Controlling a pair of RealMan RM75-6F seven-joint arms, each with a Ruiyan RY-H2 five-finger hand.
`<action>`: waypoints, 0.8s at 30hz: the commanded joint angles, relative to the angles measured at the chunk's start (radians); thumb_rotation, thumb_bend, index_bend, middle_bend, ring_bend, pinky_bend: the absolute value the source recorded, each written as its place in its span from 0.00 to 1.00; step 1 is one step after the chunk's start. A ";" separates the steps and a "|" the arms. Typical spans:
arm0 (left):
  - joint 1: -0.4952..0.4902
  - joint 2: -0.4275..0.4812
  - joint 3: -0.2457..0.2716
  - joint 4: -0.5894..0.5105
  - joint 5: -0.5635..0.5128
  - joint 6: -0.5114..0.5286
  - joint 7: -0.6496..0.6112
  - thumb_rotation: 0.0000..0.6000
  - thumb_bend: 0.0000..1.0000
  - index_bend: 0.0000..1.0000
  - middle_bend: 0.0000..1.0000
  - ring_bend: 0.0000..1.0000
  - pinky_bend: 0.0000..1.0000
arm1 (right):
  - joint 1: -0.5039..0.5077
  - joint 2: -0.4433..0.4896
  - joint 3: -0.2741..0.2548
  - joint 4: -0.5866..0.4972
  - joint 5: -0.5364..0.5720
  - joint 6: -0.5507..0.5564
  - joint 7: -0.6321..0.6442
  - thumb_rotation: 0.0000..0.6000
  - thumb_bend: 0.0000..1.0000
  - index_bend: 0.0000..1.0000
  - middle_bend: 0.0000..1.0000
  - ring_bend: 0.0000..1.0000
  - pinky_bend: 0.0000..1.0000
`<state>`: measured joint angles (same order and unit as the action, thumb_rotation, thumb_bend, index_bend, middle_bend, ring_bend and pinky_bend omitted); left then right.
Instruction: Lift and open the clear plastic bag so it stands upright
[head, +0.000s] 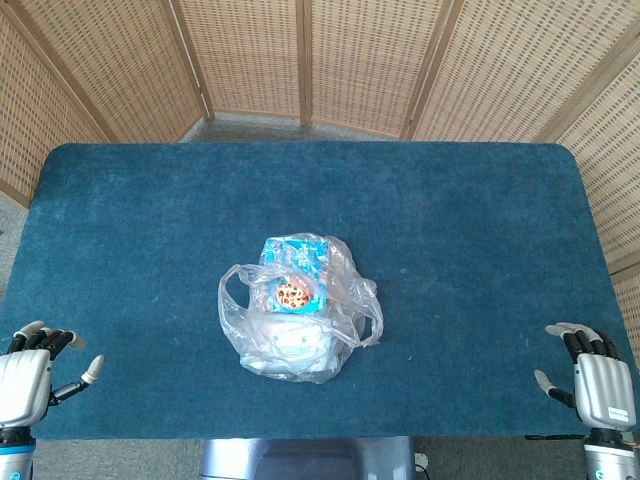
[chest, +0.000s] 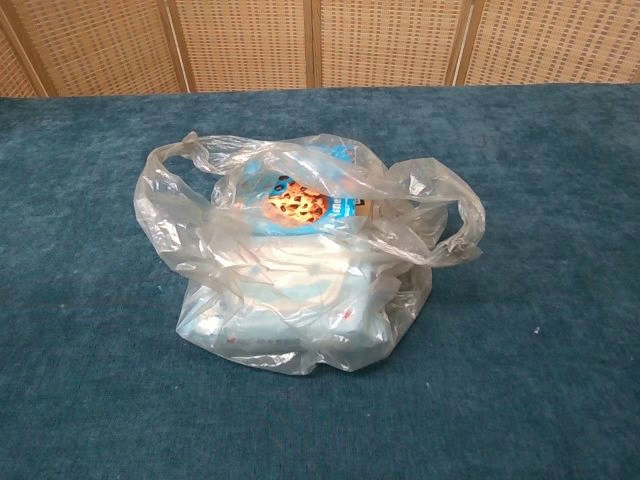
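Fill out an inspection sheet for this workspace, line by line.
Surface: blue cloth-covered table, flat, rounded far corners.
Job's things: clear plastic bag slumped at table centre, not upright; both handle loops flopped outward; blue cookie box and a pale packet inside.
Clutter: nothing seen.
Hands: left hand at near left edge, fingers apart, holding nothing; right hand at near right edge, likewise empty. Both far from the bag.
Cables: dark lead below the near table edge, partly visible.
Surroundings: woven bamboo screens behind and beside the table.
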<state>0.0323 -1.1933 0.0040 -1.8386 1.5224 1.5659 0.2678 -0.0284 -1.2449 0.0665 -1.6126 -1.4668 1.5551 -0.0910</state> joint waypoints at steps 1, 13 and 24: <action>0.000 0.001 -0.001 0.000 -0.001 0.000 0.001 0.01 0.23 0.46 0.46 0.33 0.17 | 0.001 -0.002 0.000 0.002 0.001 -0.002 -0.001 1.00 0.23 0.28 0.27 0.22 0.17; 0.002 0.010 0.000 -0.003 -0.002 0.003 0.002 0.01 0.23 0.46 0.46 0.33 0.17 | -0.005 -0.001 -0.003 -0.001 -0.004 0.010 -0.001 1.00 0.23 0.28 0.27 0.22 0.17; -0.036 0.076 -0.002 -0.053 -0.043 -0.081 -0.001 0.00 0.18 0.43 0.44 0.33 0.17 | -0.022 0.000 -0.009 0.002 -0.014 0.035 0.014 1.00 0.23 0.28 0.27 0.22 0.17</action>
<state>0.0066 -1.1326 0.0021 -1.8787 1.4916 1.5035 0.2660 -0.0502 -1.2444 0.0575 -1.6106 -1.4804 1.5897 -0.0776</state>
